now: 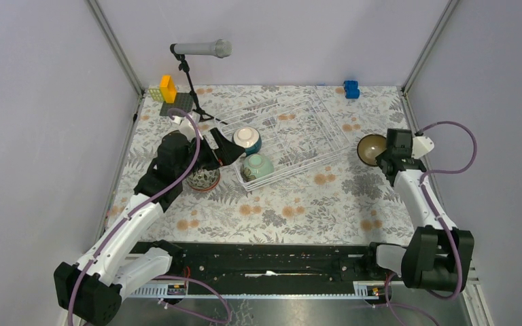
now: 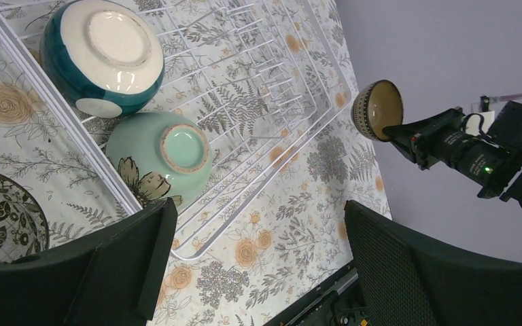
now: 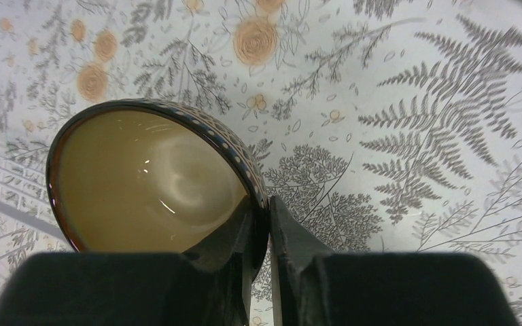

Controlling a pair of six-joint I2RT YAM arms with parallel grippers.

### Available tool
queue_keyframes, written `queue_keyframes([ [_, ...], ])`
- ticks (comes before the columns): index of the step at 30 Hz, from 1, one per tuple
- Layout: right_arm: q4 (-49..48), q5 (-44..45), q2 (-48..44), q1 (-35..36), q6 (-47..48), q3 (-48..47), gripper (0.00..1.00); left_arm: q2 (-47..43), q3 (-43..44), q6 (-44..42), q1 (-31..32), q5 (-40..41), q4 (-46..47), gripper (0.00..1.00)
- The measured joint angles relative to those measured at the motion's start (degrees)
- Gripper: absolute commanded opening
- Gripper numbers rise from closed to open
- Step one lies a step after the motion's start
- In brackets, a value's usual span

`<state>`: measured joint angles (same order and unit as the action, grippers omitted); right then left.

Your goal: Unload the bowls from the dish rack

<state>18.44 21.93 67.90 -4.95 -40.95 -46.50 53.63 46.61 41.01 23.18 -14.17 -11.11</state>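
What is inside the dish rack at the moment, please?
Two bowls at its left end: a teal bowl and a pale green bowl, both bottom-up. The rest of the rack is bare wire. Anything beneath the bowls is hidden.

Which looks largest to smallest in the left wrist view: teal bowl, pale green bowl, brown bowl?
1. Teal bowl, slightly ahead.
2. Pale green bowl, nearly the same as the teal.
3. Brown bowl, clearly smallest here, but it is farther from the camera, so true size is unsure.

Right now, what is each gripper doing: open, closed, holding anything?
Left gripper: open, holding nothing.
Right gripper: closed on the rim of the dark brown bowl.
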Motion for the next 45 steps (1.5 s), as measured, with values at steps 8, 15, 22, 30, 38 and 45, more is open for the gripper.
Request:
queue_keyframes([
  [8, -1.20, -1.92, 6.93, -0.22, -5.53, 0.74, 0.00, 0.00, -0.37, 0.13, 0.00, 0.02, -0.07, 0.99],
  [15, -1.57, -1.66, 13.49, -0.48, -7.61, -0.13, 0.00, 0.17, -0.39, 0.55, 0.00, 0.02, -0.07, 0.99],
  [22, -2.60, -1.81, 19.52, -1.36, -9.44, -2.60, 0.31, 1.05, -0.37, 0.55, 0.00, 0.04, -0.26, 0.99],
  [30, -4.48, -1.40, 18.88, -2.32, -10.03, -3.54, 0.76, 1.29, -0.37, 0.52, 0.00, 0.07, -1.05, 0.99],
  [38, -3.91, -8.20, 10.27, -2.36, -0.66, -9.29, 1.00, 2.10, -0.39, 0.46, 0.00, 0.55, -1.33, 0.99],
  [45, -7.21, -32.96, 5.25, -1.70, 11.45, -14.60, 1.00, 4.57, -0.39, 0.48, 0.00, 1.49, -1.84, 0.99],
])
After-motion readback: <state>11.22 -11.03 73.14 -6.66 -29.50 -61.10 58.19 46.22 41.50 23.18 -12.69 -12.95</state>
